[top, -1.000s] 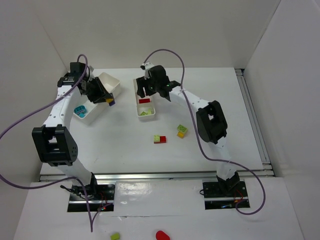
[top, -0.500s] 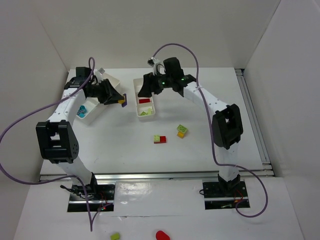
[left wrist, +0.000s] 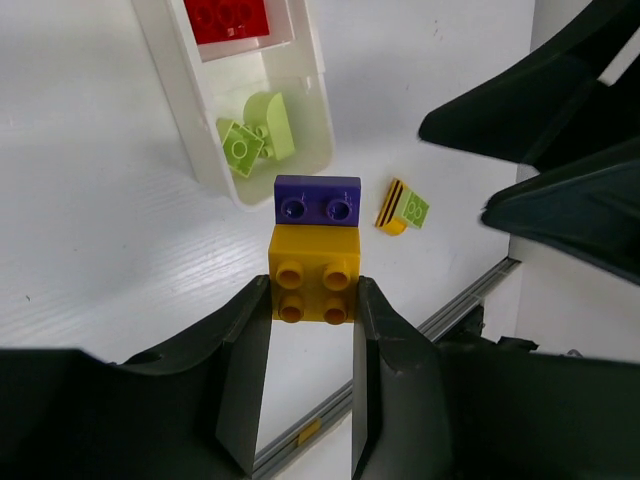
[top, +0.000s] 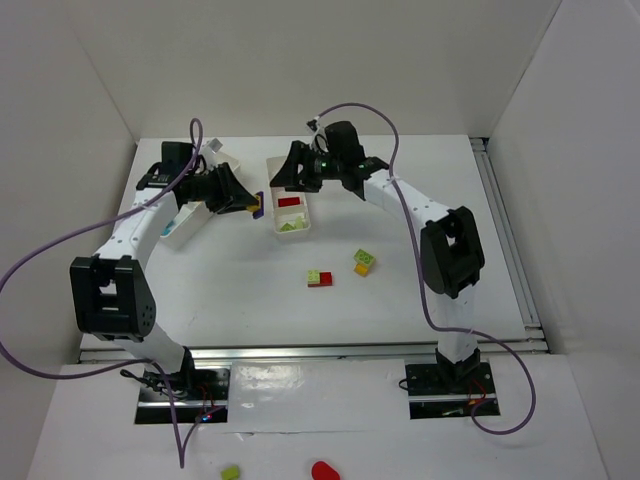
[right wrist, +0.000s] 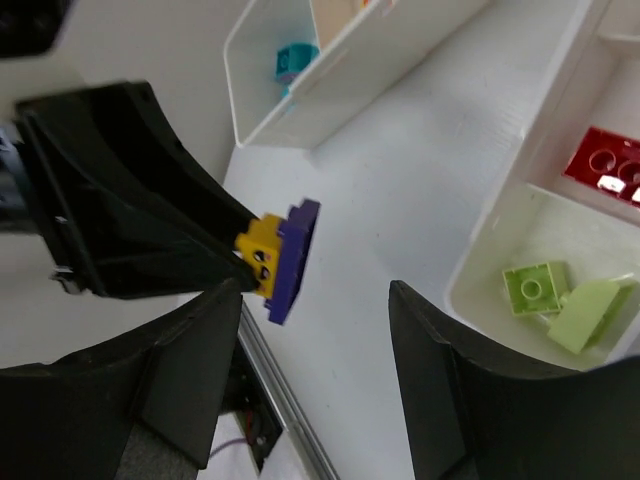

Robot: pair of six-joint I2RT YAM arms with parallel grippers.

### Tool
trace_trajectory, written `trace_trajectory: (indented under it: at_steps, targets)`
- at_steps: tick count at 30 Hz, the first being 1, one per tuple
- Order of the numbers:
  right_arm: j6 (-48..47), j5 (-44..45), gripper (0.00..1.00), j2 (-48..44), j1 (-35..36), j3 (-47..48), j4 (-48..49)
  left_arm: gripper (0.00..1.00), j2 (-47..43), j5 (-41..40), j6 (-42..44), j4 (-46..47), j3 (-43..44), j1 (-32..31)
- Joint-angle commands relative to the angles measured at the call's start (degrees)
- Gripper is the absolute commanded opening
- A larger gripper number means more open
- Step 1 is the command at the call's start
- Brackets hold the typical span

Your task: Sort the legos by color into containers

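Left claw (left wrist: 312, 295): closed on the yellow brick (left wrist: 315, 270), one finger pressed to each side. It holds the brick off the tabletop (top: 420, 200), in the gap between the two trays.
Purple brick (left wrist: 316, 199): stuck to the far end of the yellow brick, beyond the fingertips and touched by neither finger.
Right claw (right wrist: 315, 290): wide, with nothing in it. It faces the left claw from over the far end of the narrow tray (right wrist: 500, 210). The held pair of bricks sits just ahead of its spread fingers, not touching them.
Narrow tray contents: a red brick (left wrist: 225, 17) lies flat in the middle compartment. Two green bricks (left wrist: 255, 135) lie in the near end compartment, one flat and one tipped against it.
Wide tray (right wrist: 300, 100): to the left of the narrow tray and partly under the left arm. A cyan brick (right wrist: 295, 58) lies in one of its compartments.
Loose on the tabletop: a green-on-red pair (top: 320, 278) sits near the middle. A green-and-yellow pair (top: 364, 262) sits close to its right, apart from it. Both are well clear of the trays and of both claws.
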Motion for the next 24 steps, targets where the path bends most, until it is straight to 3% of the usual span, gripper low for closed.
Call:
trace_trajectory:
  at_steps: [1,15,24]
  targets:
    - [5.05,1.76,0.68,-0.40,-0.09,3.14,4.71,0.00,-3.56,-0.21,2.99,1.49,-1.12,-0.24]
    - [5.68,-0.79,0.68,7.23,2.28,10.59,-0.72,0.00,-3.57,-1.27,4.58,1.49,-1.12,-1.90]
    - [5.15,-1.31,0.59,8.91,3.34,12.18,-3.27,0.00,-3.04,-1.27,4.58,1.49,-0.07,-1.91]
